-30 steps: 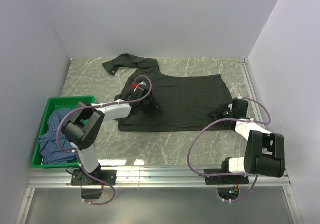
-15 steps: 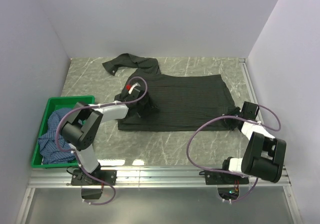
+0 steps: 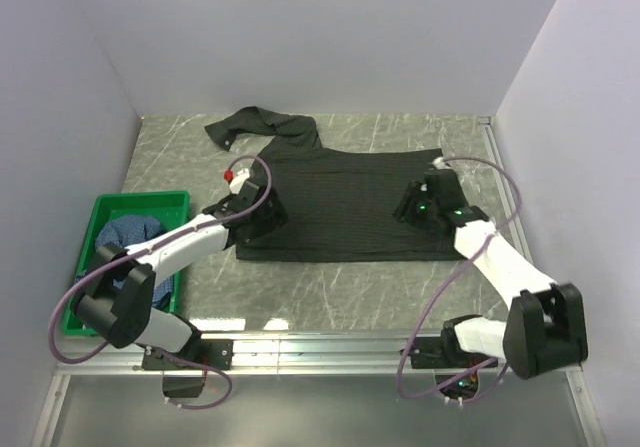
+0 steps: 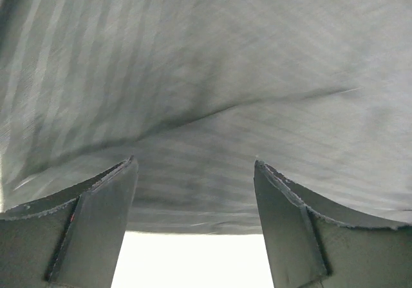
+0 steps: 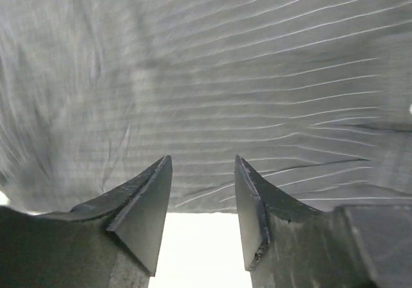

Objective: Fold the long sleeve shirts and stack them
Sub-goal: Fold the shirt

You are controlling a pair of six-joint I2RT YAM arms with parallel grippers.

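Top external view hides much of the blue checked shirt (image 3: 122,237) behind the left arm; it lies crumpled in a green plastic crate (image 3: 140,199). We count two shirts. The black pinstriped shirt (image 3: 350,202) lies flat on the marbled desk (image 3: 330,287), one sleeve bunched at the far left. Over its cloth, the left gripper (image 3: 262,217) and right gripper (image 3: 412,207) each stand with fingers apart, holding nothing. Both wrist views are partly blurred.
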